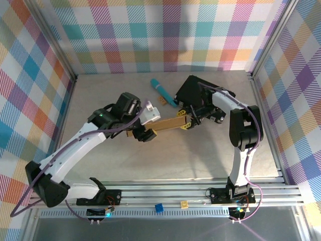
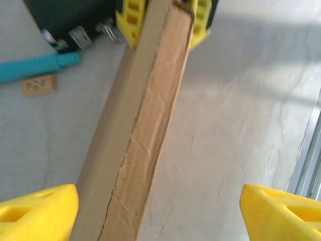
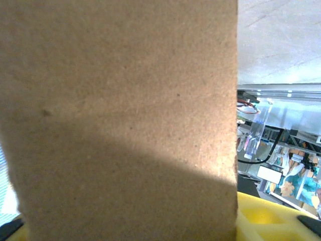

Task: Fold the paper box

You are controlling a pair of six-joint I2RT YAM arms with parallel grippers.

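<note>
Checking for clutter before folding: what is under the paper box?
Bare table shows on both sides of the edge-on paper box; a teal marker lies off to one side. The strip directly beneath the cardboard is covered.

Bright; wrist views blurry; shadow across paper box (image 3: 125, 75).

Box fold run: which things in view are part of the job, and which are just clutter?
Job:
- cardboard box
- right gripper, clamped on one end of it
- left gripper, open at the other end

Lying about:
- black case
- teal tube
- small tan tag
- blue block
- yellow block
</note>
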